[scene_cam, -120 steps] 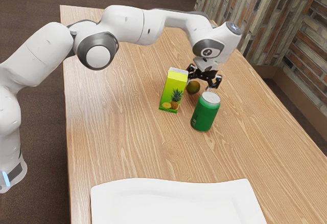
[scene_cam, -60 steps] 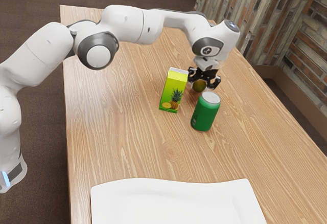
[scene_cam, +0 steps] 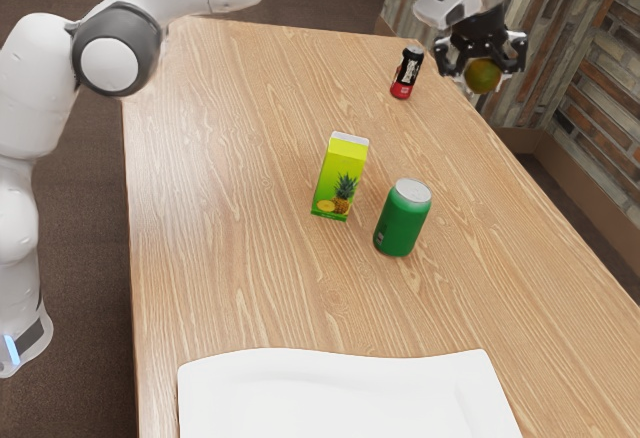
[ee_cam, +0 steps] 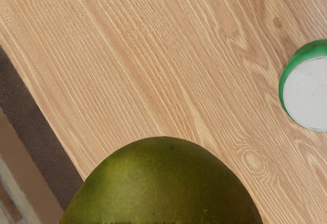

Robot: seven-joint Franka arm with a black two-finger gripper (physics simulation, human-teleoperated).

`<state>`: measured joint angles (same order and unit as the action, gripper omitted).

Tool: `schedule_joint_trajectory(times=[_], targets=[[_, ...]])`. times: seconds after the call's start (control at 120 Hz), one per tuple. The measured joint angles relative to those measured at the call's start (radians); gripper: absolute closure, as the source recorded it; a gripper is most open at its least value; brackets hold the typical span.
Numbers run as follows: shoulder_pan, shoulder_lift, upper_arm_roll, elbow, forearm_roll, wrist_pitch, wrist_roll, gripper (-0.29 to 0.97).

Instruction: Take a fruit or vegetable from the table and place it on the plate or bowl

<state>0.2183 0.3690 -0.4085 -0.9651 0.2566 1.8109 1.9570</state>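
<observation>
Above table (scene_cam: 250,288) edge, end effector (scene_cam: 482,63) grips green fruit (scene_cam: 484,78); ext. view: plate (scene_cam: 340,398); wrist: can top (ee_cam: 306,93).

Even, soft light falls over the bench (scene_cam: 250,258), with no harsh glare. The juice carton (scene_cam: 340,176) and green can (scene_cam: 402,220) cast only faint, soft-edged shadows at their bases. The white plate (scene_cam: 340,398) looks bright, nearly washed out. In the wrist view the wood grain is crisp, while the green fruit (ee_cam: 163,183) close to the lens looks slightly soft, its top lit.
</observation>
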Motion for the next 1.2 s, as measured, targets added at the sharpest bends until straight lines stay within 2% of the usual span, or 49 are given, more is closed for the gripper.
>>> schedule_joint_trajectory(times=[0.092, 0.133, 0.258, 0.358, 0.842, 1.117, 1.2], targets=[[-0.008, -0.032, -0.127, -0.004, -0.069, -0.048, -0.004, 0.47], [-0.032, -0.036, -0.159, -0.01, -0.098, -0.079, -0.007, 0.48], [-0.135, -0.028, -0.183, -0.08, -0.144, -0.159, -0.018, 0.48], [-0.198, 0.02, -0.185, -0.115, -0.159, -0.193, -0.028, 0.48], [-0.386, 0.163, -0.179, -0.144, -0.162, -0.227, -0.091, 0.47], [-0.413, 0.209, -0.177, -0.144, -0.153, -0.2, -0.123, 0.47], [-0.439, 0.211, -0.177, -0.144, -0.116, -0.191, -0.14, 0.28]])
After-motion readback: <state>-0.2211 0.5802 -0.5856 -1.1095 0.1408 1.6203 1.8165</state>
